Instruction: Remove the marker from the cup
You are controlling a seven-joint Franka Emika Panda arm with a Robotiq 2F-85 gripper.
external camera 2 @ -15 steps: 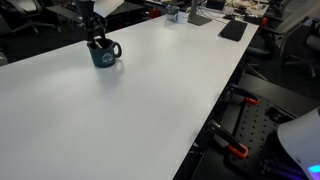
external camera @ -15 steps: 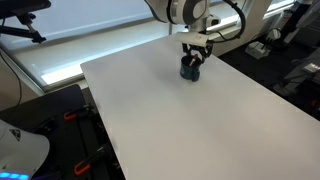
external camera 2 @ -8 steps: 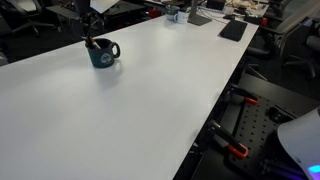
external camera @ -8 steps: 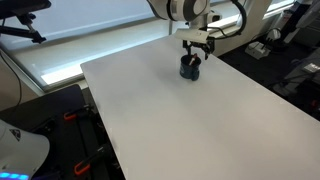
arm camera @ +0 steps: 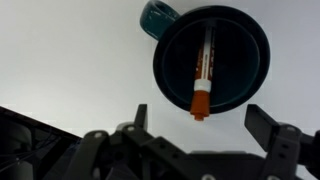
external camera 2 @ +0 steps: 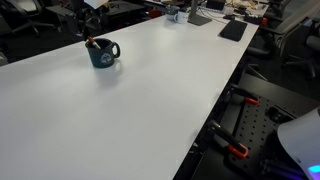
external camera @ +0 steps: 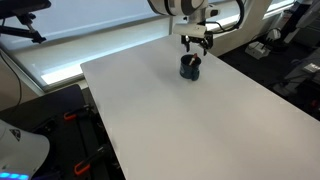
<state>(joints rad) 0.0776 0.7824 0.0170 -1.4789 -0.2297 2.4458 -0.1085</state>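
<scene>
Approach step: near a tabletop [external camera: 180,120] edge, the gripper [external camera: 196,42] hovers above the cup [arm camera: 243,55], jaws apart. The marker [arm camera: 204,72] seems ungrasped, so the next move is to descend and pinch its tip.

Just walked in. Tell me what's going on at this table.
A Panda arm is working on getting a marker out of a dark cup that stands on the white table. The gripper hovers above the cup with its jaws open and empty. The wrist view shows the marker leaning inside the cup, its orange tip poking past the rim, so it has not been grasped yet.
</scene>
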